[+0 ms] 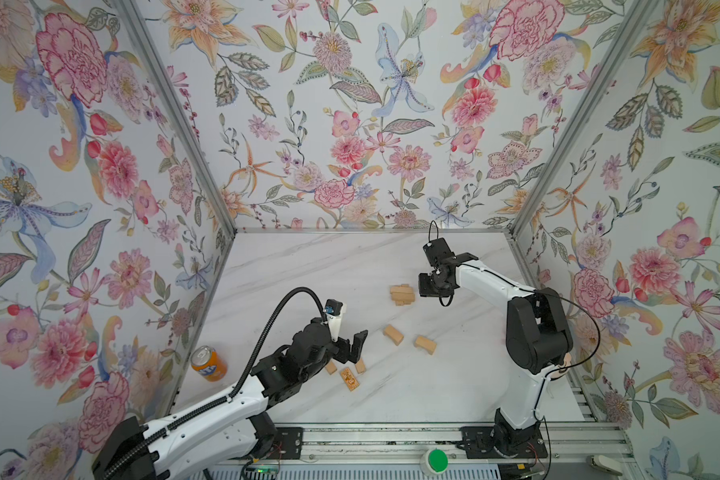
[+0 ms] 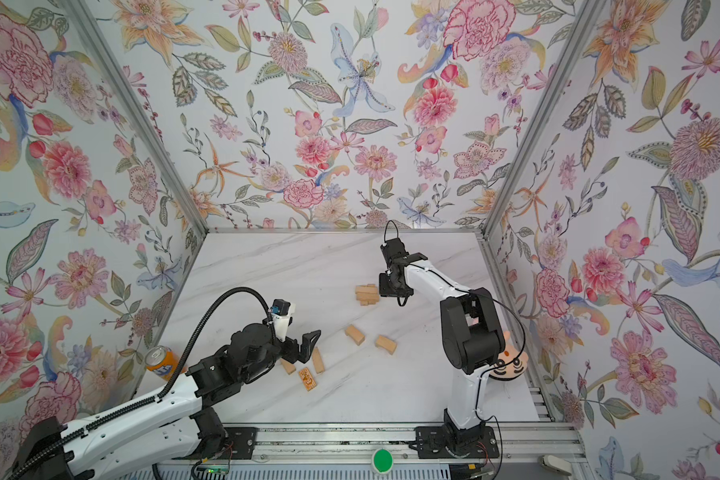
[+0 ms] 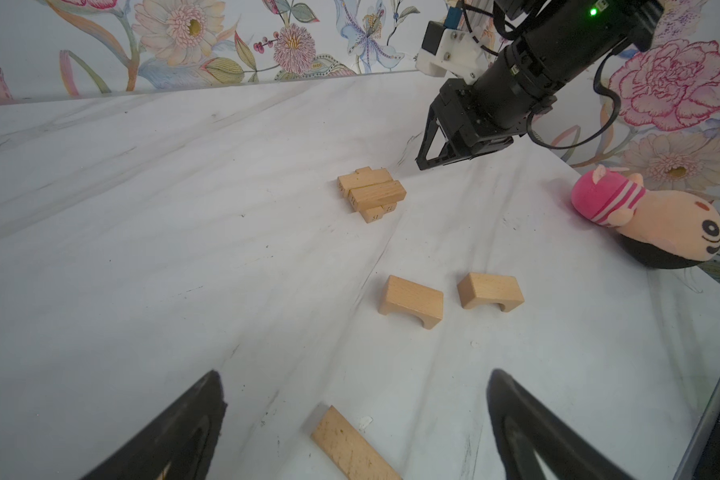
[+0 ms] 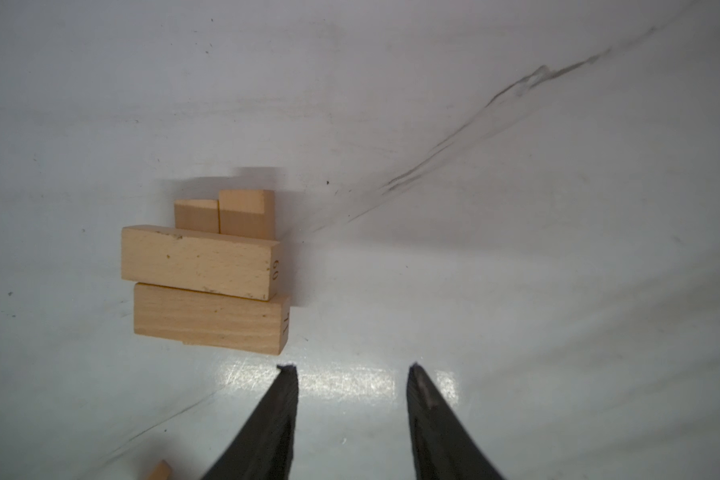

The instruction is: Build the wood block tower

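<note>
The tower (image 1: 402, 294), a low stack of light-tan wooden bricks in two crossed layers, sits near the middle of the white marble-patterned tabletop (image 1: 308, 266). The black two-fingered right gripper (image 4: 352, 370) hangs just beside it on the right arm's side, tips pointing down at bare table. Its jaws are parted a moderate way, hold nothing, and stay clear of the stack.

Towards the front lie two tan wooden arch-cut blocks (image 3: 410, 301), near each other but apart, on open ground between the tower and the left arm. The black left gripper (image 1: 356, 345) is spread wide and empty above a loose cluster by the front left. That cluster is two plain tan bricks (image 1: 360, 365) and one tan brick with a dark printed pattern (image 1: 348, 379). In the left wrist view one plain brick lies on the table below the gap between the fingers.

An orange soda can (image 1: 208, 363) stands upright against the left wall, well apart from the blocks. A pink-striped plush doll (image 3: 649, 220) lies at the right edge, behind the right arm. Silver metal frame rails (image 1: 371, 230) border the tabletop. The stretch from the tower to the back rail is open, and so is the ground to its left.
</note>
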